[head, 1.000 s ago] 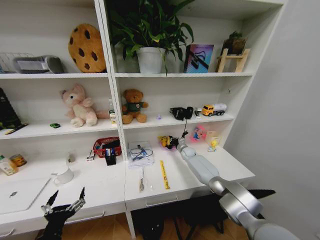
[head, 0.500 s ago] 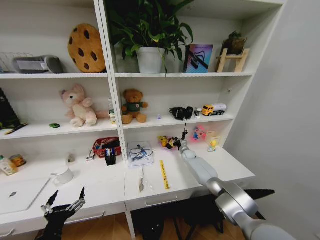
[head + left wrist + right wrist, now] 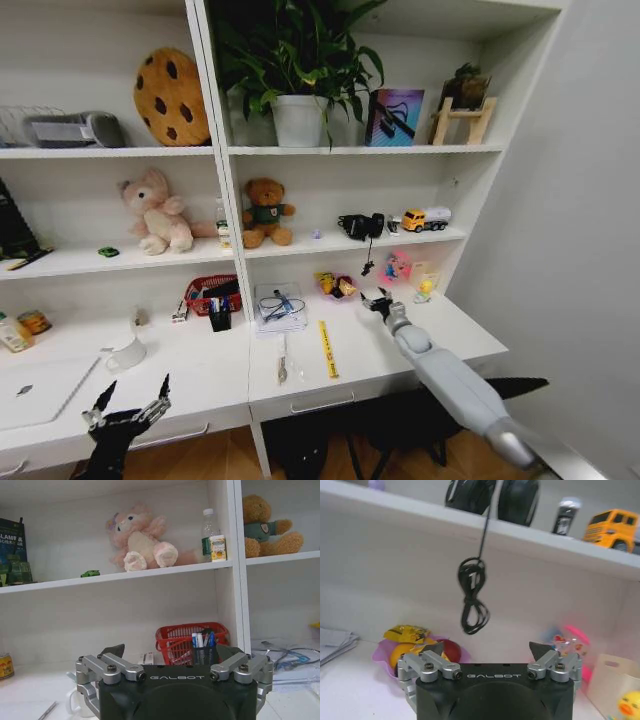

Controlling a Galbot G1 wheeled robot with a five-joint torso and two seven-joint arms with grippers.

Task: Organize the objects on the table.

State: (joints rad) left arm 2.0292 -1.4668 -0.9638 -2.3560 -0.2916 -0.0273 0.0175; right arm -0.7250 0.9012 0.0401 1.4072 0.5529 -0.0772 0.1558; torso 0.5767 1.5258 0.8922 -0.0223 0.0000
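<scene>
Fingers, right: the right gripper (image 3: 376, 299) is seen with its fingers spread wide in the right wrist view, and nothing is held between them.
Fingers, left: the left gripper (image 3: 128, 403) is likewise spread wide and empty, its dark fingertips pointing up.
Right arm: it is stretched forward over the right part of the table (image 3: 420, 340), with the gripper raised near the back wall, just beside the purple bowl of fruit (image 3: 335, 286).
Left arm: it is held still above the front edge of the table.
Laptop: the silver laptop (image 3: 35, 388) is lying closed at the far left of the table.
Mug: the white mug (image 3: 128, 351) is standing just right of the laptop.
Pens: blue and white pens are held upright in a black pen cup (image 3: 221, 314), touching the red basket (image 3: 205, 292) behind it.
Ruler: the yellow ruler (image 3: 326, 348) is laid flat near the middle of the table, pointing front to back.
Packaging: clear plastic packaging with a cable is placed between the basket and the fruit bowl.
Toy car: the tiny green toy car (image 3: 107, 252) is set on the shelf above, left of the pink plush.
Bottle: the green-labelled bottle (image 3: 208, 536) is standing on the same shelf, right of the plush.
</scene>
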